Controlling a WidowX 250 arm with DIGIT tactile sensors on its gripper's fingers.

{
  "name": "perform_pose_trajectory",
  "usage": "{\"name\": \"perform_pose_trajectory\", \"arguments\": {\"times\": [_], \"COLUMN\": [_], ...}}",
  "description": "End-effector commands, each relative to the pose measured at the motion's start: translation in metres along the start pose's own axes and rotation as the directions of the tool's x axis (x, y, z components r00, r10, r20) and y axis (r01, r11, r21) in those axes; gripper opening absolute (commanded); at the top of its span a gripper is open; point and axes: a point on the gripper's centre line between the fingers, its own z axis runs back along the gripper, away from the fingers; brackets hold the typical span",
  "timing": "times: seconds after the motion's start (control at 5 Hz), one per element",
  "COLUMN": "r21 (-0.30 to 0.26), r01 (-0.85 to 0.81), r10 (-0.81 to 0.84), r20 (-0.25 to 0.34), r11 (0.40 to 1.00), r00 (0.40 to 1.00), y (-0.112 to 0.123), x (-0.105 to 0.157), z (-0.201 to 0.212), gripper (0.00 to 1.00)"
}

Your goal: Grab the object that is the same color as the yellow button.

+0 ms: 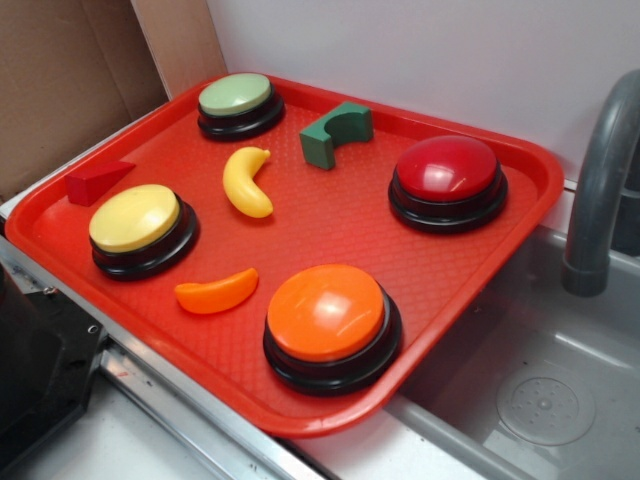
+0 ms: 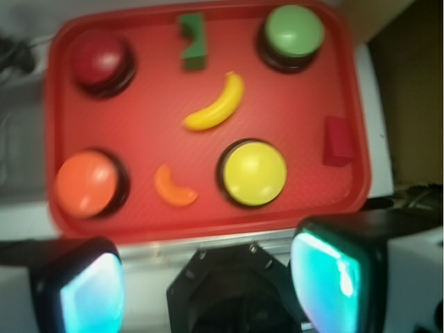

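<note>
No readable text, labels, brands, numbers or signs showing in either view.

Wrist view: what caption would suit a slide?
Open end effector above a red tray holding a yellow banana, a yellow button and other colored buttons.
</note>
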Motion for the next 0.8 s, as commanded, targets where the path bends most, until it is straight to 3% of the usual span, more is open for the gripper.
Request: {"name": "perform_pose_trajectory", "arguments": {"times": [0.0, 0.2, 0.4, 0.6], "r21": [0.061, 0.104, 0.119, 0.126], "r01": [-0.342, -0.505, -0.581, -0.59], "r10": [0.336, 0.499, 0.57, 0.576], "r20": [0.091, 0.078, 0.113, 0.135], "r11": [0.938, 0.857, 0.805, 0.797], "r00": [0.938, 0.863, 0.814, 0.806], "y": [0.028, 0.038, 0.044, 0.047], "x": [0.035, 0.051, 0.062, 0.072], "z": [-0.029, -0.066, -0.099, -0.123], "gripper": [1.0, 1.0, 1.0, 1.0]}}
